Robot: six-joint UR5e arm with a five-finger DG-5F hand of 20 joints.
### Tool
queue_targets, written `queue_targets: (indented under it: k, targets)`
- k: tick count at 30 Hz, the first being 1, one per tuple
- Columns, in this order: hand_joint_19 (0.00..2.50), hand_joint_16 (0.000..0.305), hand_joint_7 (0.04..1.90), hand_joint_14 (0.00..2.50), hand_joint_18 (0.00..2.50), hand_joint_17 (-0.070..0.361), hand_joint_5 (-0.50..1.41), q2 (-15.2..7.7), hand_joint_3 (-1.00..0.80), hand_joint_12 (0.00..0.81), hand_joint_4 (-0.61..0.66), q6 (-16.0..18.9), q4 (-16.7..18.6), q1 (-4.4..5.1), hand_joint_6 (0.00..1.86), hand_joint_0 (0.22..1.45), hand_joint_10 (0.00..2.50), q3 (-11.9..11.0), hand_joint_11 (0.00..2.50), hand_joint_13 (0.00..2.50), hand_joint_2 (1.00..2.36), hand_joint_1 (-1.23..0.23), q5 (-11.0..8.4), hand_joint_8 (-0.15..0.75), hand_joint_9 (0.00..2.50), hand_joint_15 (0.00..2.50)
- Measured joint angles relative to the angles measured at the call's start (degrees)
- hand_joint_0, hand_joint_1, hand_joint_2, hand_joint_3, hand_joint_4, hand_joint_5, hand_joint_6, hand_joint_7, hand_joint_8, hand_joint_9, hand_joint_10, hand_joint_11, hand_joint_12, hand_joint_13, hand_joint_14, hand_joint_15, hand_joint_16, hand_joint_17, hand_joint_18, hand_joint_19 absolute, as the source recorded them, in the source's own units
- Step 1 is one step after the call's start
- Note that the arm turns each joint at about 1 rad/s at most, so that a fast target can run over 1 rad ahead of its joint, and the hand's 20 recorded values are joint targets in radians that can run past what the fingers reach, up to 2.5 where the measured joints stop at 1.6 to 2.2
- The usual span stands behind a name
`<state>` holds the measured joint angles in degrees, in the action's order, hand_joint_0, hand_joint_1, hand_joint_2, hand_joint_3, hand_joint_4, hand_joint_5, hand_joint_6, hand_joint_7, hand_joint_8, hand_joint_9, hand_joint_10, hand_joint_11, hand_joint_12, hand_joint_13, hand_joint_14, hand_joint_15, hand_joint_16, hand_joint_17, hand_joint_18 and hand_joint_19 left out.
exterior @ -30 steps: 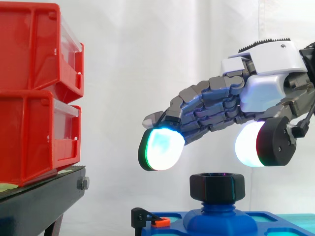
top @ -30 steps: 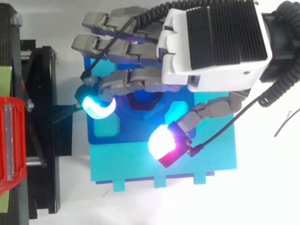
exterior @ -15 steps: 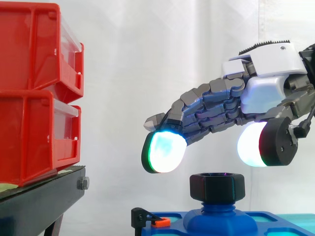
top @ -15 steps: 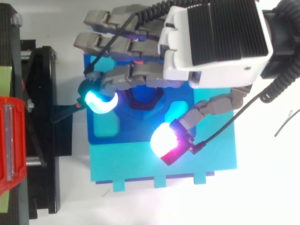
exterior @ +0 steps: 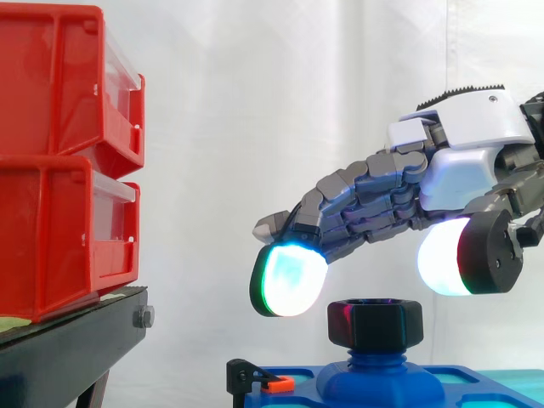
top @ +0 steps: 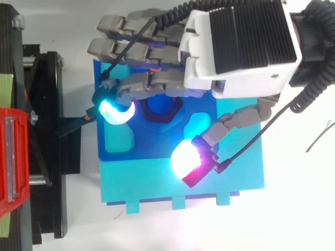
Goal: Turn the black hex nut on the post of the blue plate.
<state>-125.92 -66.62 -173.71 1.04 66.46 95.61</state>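
The black hex nut (exterior: 375, 322) sits on a blue post (exterior: 380, 371) rising from the blue plate (exterior: 297, 379). From above, the nut (top: 162, 110) is partly covered by the hand. My hand (exterior: 463, 157) hovers just above the nut, coming in from the right, fingers stretched out and slightly bent downward. One glowing fingertip (exterior: 289, 280) hangs left of the nut and the thumb's glowing pad (exterior: 455, 259) hangs to its right. Neither pad touches the nut; the hand (top: 238, 44) holds nothing.
Two stacked red bins (exterior: 64, 161) rest on a black stand (exterior: 68, 348) at the left. The blue plate lies on a cyan base (top: 157, 183) with recessed pockets. A small black and orange clip (exterior: 263, 380) sits at the plate's left edge.
The hand has shifted slightly to the right and a little lower, with the fingertip and thumb pad now closer to the nut's sides. The nut has not moved.
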Motion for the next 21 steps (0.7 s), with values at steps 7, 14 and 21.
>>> queue_targets:
  k: [7, 14, 21]
  targets:
    - [0.22, 0.064, 0.84, 0.0, 0.0, 0.144, -0.25, -0.01, -0.5, 0.427, 0.26, 0.0, 0.55, -0.06, 0.5, 0.36, 0.0, 0.14, 0.0, 0.0, 1.0, -0.57, 0.68, 0.262, 0.0, 0.0]
    - [0.22, 0.064, 0.88, 0.0, 0.0, 0.145, -0.23, 0.01, -0.5, 0.43, 0.31, -0.08, -0.05, -0.08, 0.5, 0.36, 0.0, 0.22, 0.0, 0.0, 1.0, -0.5, 0.78, 0.279, 0.0, 0.0]
    - [0.21, 0.064, 0.87, 0.0, 0.0, 0.143, -0.23, 0.02, -0.5, 0.425, 0.31, -0.14, -0.69, -0.15, 0.5, 0.37, 0.0, 0.19, 0.0, 0.0, 1.0, -0.46, 1.15, 0.28, 0.0, 0.0]
